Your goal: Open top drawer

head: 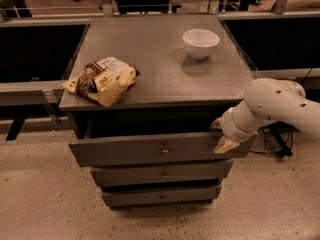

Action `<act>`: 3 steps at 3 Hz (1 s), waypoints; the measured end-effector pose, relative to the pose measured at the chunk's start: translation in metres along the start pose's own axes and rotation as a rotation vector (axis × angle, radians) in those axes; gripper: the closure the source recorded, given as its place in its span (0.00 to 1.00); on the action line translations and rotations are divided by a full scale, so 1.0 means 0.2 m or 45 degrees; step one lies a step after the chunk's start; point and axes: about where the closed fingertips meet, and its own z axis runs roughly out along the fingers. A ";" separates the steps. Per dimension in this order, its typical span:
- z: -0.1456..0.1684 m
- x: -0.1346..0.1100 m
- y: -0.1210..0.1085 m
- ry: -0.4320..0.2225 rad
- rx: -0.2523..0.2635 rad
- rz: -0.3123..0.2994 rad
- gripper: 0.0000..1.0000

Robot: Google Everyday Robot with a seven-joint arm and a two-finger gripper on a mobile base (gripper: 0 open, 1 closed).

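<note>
The top drawer, the widest dark grey front with a small metal knob, stands pulled out a little from the cabinet, with a dark gap above it. My gripper, on the white arm that comes in from the right, is at the drawer front's right end. One finger sits behind the front's top edge and the other lies on its face, so the gripper straddles the panel, about half open.
A mid-width drawer front and a narrower one sit below. On the cabinet top lie a chip bag at the front left and a white bowl at the back right. Black cables lie behind the arm.
</note>
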 end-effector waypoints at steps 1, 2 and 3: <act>-0.10 -0.07 0.15 -0.067 -0.052 -0.018 0.32; -0.10 -0.07 0.15 -0.067 -0.052 -0.018 0.14; -0.10 -0.07 0.15 -0.067 -0.052 -0.018 0.00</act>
